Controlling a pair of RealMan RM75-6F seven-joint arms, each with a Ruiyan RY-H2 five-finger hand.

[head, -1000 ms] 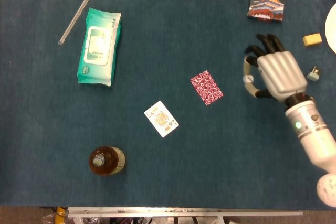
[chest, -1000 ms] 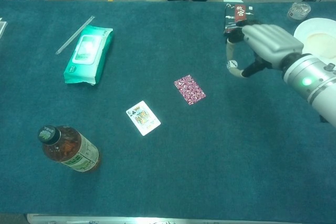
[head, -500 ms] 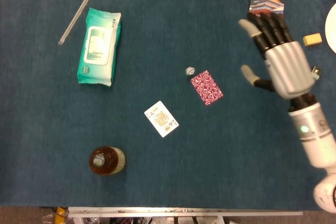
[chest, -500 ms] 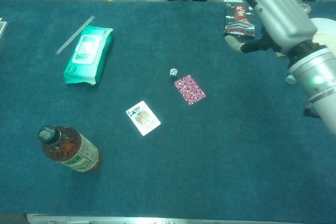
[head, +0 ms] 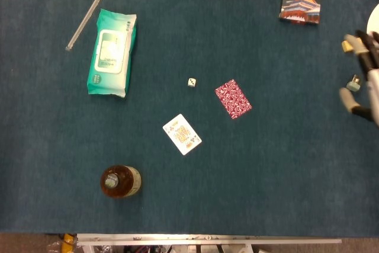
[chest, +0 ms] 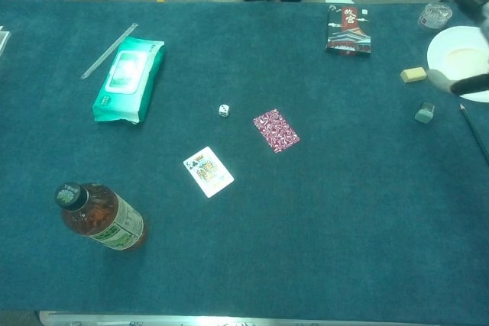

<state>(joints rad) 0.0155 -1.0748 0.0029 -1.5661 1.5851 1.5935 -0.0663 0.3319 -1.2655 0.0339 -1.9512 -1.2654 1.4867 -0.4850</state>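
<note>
Right hand [head: 366,75] empty; two cards [head: 233,98], one die [head: 192,82].

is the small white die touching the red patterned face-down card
Apart. The head view shows bare blue cloth between the small white die and the red patterned face-down card; the chest view shows the same gap.

Wipes pack [head: 111,51], tea bottle [head: 120,181], straw [head: 86,18].
</note>
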